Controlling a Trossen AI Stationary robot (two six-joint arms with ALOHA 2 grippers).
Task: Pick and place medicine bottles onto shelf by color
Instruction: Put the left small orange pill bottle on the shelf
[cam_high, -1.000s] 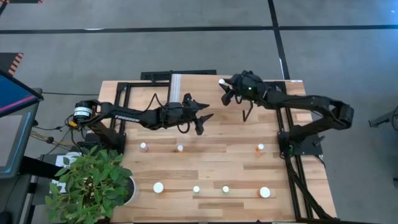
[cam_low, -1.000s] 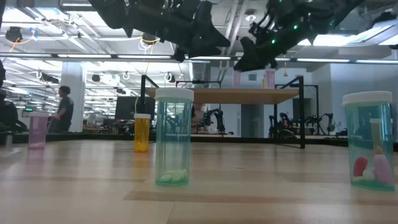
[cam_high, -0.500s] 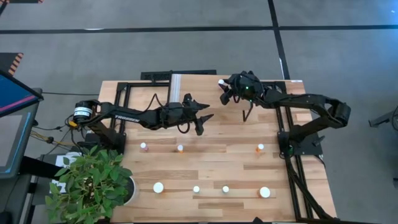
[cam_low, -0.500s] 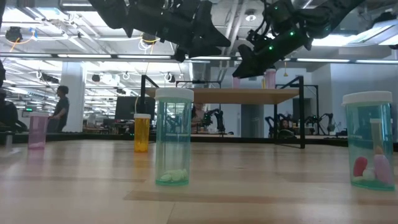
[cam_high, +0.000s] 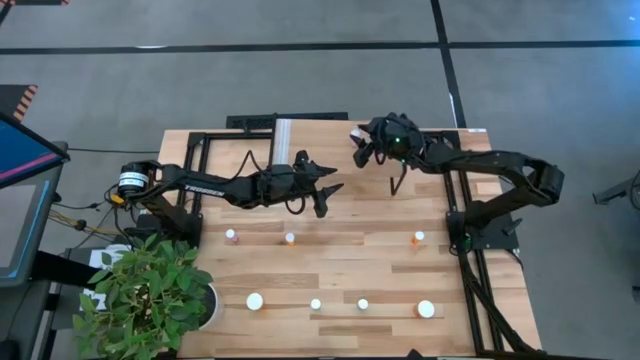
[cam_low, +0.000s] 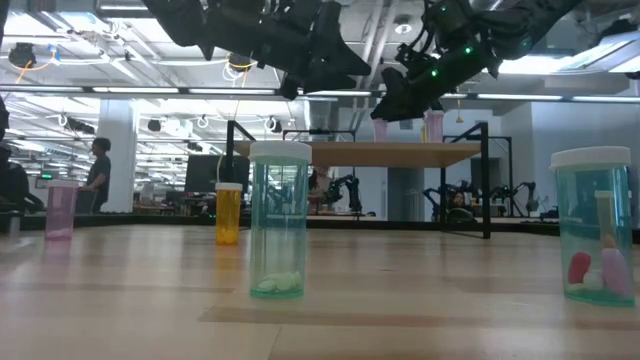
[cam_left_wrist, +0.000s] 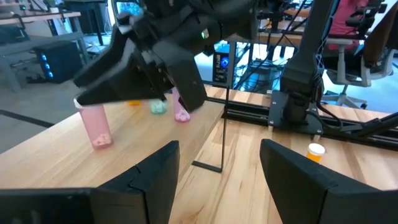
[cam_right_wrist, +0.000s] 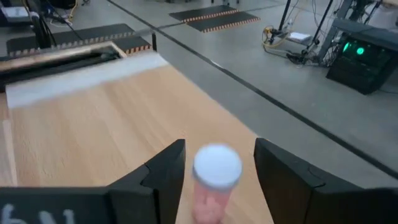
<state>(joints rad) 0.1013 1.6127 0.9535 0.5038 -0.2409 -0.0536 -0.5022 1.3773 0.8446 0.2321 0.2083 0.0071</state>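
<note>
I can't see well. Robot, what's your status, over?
Right gripper open around pink bottle on shelf. Left gripper open, empty, mid-table. Nothing blocking.

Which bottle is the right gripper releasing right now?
The pink bottle with a white cap, standing between the right gripper's open fingers on the shelf; most of the others sit down on the tabletop.

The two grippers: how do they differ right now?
The right gripper is over the shelf, its fingers either side of a pink bottle. The left gripper hangs above the table with nothing between its fingers. Both are open.
</note>
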